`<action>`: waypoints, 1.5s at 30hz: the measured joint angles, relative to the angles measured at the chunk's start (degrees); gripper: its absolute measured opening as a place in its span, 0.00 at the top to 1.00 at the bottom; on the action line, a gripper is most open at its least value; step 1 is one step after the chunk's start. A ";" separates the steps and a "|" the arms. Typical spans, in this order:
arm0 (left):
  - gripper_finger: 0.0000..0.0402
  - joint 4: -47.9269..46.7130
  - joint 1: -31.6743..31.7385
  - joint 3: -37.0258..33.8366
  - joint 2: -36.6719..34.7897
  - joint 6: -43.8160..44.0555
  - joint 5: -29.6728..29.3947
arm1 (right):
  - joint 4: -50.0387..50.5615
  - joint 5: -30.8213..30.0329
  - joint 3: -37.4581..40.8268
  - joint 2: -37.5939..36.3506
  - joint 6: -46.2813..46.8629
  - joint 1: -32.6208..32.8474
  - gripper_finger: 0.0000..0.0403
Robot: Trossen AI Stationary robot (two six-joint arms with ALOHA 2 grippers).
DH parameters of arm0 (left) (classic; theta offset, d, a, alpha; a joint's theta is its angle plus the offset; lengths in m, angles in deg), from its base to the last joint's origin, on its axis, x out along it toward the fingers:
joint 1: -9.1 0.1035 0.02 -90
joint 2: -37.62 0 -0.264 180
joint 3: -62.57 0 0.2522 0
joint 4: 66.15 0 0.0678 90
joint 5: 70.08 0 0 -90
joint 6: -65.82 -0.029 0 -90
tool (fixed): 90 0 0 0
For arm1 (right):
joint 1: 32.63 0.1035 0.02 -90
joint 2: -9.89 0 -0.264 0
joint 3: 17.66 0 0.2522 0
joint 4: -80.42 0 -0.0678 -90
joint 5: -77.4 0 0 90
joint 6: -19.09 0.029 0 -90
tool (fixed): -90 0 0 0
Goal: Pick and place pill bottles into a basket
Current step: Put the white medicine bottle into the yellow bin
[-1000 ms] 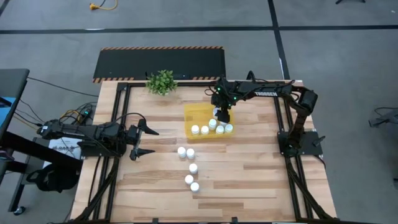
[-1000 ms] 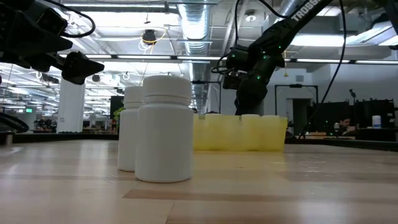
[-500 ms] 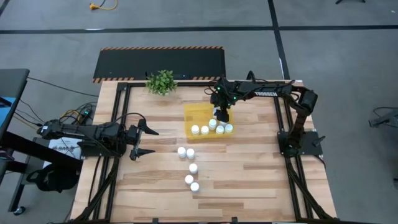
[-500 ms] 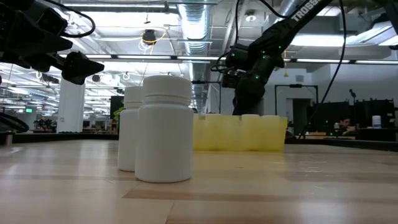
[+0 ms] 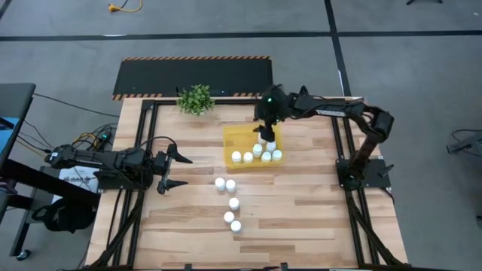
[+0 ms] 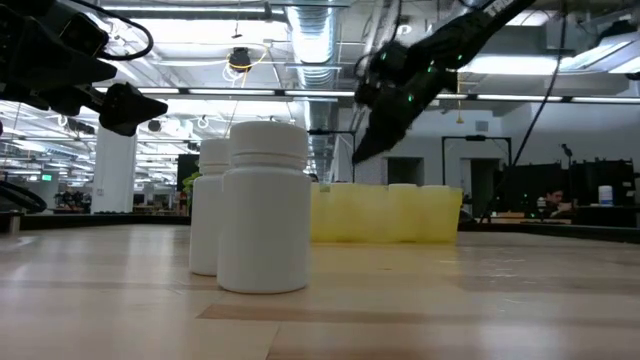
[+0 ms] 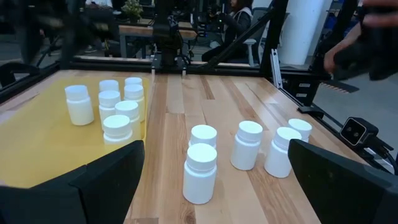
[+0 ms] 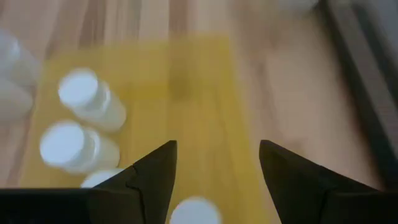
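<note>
Standing inside the yellow tray [image 5: 233, 140]: seven pill bottles [image 5: 257, 150].

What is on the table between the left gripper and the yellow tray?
In the high view, only bare wood lies between the left gripper and the yellow tray.

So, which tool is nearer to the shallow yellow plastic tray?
The right tool is nearer: it hangs open above the shallow yellow plastic tray. The left tool waits open over the table, off to the tray's side.
</note>
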 joint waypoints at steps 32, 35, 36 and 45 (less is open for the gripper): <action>0.04 0.00 0.00 -0.01 0.00 0.11 0.01 | 7.63 -6.28 0.01 -14.89 18.98 30.53 0.55; 0.04 0.00 0.01 0.01 -0.02 0.44 -0.01 | 7.94 -7.95 -0.06 -13.50 23.53 34.69 0.55; 0.04 0.00 -0.01 0.01 0.00 0.25 -0.01 | 8.46 -8.41 0.02 -13.01 25.34 36.11 0.55; 0.04 0.00 -0.01 0.01 0.00 -0.03 -0.01 | 11.52 -16.87 0.00 -9.00 41.43 47.32 0.57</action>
